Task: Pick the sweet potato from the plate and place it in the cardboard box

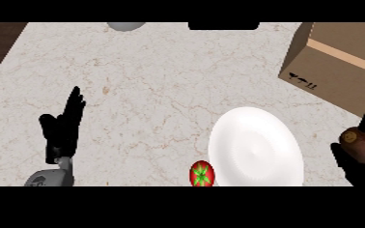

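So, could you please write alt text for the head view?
At the right edge, the right hand curls round the brown sweet potato, beside the bare white plate and below the cardboard box. The left hand rests open at left; a tomato lies by the plate.

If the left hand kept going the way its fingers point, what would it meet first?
Probably nothing nearby: the black left hand points up-view over bare marble counter; the grey round object sits farther right.

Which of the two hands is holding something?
The right hand at the right edge; a brown object sits at its fingers. The left hand rests open, fingers up, holding nothing.
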Controlling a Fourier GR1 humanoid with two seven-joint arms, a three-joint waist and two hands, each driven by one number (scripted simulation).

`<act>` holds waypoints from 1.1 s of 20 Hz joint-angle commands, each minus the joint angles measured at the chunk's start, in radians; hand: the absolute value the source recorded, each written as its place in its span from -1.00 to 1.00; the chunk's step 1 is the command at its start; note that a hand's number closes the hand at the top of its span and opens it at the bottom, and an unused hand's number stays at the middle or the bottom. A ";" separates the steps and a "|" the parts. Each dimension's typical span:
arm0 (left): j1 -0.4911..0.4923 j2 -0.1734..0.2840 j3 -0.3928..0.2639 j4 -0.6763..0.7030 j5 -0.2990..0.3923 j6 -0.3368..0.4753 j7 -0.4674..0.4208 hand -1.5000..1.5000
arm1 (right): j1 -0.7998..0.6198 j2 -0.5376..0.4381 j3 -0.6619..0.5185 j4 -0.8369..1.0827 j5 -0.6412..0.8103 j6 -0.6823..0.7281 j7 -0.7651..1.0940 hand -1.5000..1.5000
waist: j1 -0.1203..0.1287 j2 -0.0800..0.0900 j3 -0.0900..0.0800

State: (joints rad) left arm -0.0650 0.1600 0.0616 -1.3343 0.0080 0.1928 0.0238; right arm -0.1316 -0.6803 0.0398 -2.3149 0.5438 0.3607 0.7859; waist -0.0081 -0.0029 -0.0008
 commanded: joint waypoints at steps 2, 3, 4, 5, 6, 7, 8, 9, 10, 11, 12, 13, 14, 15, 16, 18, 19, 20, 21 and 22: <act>-0.037 0.005 0.012 0.018 0.002 -0.009 0.019 0.00 | -0.046 -0.069 -0.263 0.042 -0.143 0.092 -0.084 1.00 | 0.001 0.002 0.001; -0.045 0.009 0.005 -0.001 -0.007 -0.007 0.044 0.00 | -0.067 -0.063 -0.255 0.076 -0.109 0.093 -0.093 1.00 | 0.006 0.002 0.001; -0.014 -0.011 -0.016 -0.043 -0.027 0.020 0.057 0.00 | -0.061 -0.066 -0.278 0.122 -0.078 0.065 -0.150 1.00 | 0.008 0.002 0.001; -0.049 -0.008 0.008 0.029 -0.017 0.012 0.036 0.00 | -0.075 -0.058 -0.297 0.140 -0.086 0.068 -0.166 1.00 | 0.006 0.003 0.001; -0.026 -0.014 -0.013 -0.027 -0.022 0.009 0.050 0.00 | -0.076 -0.050 -0.309 0.180 -0.064 0.039 -0.214 1.00 | 0.009 0.003 0.001; -0.012 -0.027 -0.024 0.002 -0.027 0.002 0.011 0.00 | -0.150 -0.044 -0.285 0.246 -0.046 0.008 -0.201 1.00 | 0.016 0.004 0.001; 0.009 -0.015 -0.013 -0.044 -0.022 0.004 0.029 0.00 | -0.121 -0.061 -0.337 0.298 -0.060 0.020 -0.275 1.00 | 0.014 0.003 0.001; -0.005 0.017 0.038 0.037 0.012 -0.035 -0.027 0.00 | -0.200 -0.029 -0.269 0.308 -0.043 0.007 -0.193 1.00 | 0.018 0.005 0.000; 0.001 -0.029 -0.015 -0.011 -0.017 -0.004 -0.007 0.00 | -0.159 -0.073 -0.356 0.435 -0.045 -0.025 -0.367 1.00 | 0.017 0.006 0.001; 0.005 0.001 0.008 -0.033 -0.002 -0.024 0.024 0.00 | -0.169 -0.043 -0.326 0.423 -0.024 -0.023 -0.341 1.00 | 0.015 0.004 0.001; -0.028 -0.016 0.003 0.011 0.001 -0.022 0.011 0.00 | -0.267 -0.087 -0.336 0.567 -0.050 -0.028 -0.391 1.00 | 0.026 0.008 0.001; -0.033 -0.035 -0.015 0.021 -0.038 0.014 -0.006 0.00 | -0.213 -0.033 -0.301 0.556 0.012 -0.083 -0.424 1.00 | 0.017 0.006 0.001; -0.024 -0.021 -0.002 0.021 -0.014 -0.016 -0.006 0.00 | -0.275 -0.043 -0.303 0.652 0.007 -0.095 -0.441 1.00 | 0.025 0.008 0.001; -0.078 0.024 0.036 0.043 0.009 -0.045 0.021 0.00 | -0.305 -0.064 -0.314 0.699 -0.009 -0.077 -0.471 1.00 | 0.022 0.007 0.001; -0.023 0.003 0.013 -0.003 -0.016 -0.019 0.009 0.00 | -0.282 -0.078 -0.361 0.708 -0.032 -0.069 -0.526 1.00 | 0.017 0.005 0.001; -0.037 0.003 0.010 -0.002 -0.001 -0.040 0.030 0.00 | -0.319 -0.074 -0.355 0.855 -0.025 -0.107 -0.612 1.00 | 0.024 0.007 0.001; -0.036 -0.032 -0.009 0.029 -0.030 -0.006 -0.021 0.00 | -0.357 -0.071 -0.332 0.937 0.017 -0.153 -0.658 1.00 | 0.028 0.009 0.001; -0.040 0.007 0.022 0.025 0.001 -0.046 0.003 0.00 | -0.369 -0.056 -0.316 0.977 0.043 -0.175 -0.658 1.00 | 0.026 0.008 0.001; -0.026 -0.010 -0.001 -0.025 -0.016 -0.022 0.040 0.00 | -0.373 -0.035 -0.277 1.014 0.091 -0.220 -0.696 1.00 | 0.030 0.008 0.002; -0.031 -0.015 0.014 0.025 -0.016 -0.020 -0.017 0.00 | -0.386 -0.054 -0.296 1.076 0.085 -0.224 -0.751 1.00 | 0.025 0.008 0.001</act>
State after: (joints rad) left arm -0.0980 0.1508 0.0704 -1.3206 -0.0047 0.1699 0.0281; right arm -0.4667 -0.7355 -0.2717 -1.4302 0.5761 0.2083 0.1690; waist 0.0165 0.0044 0.0004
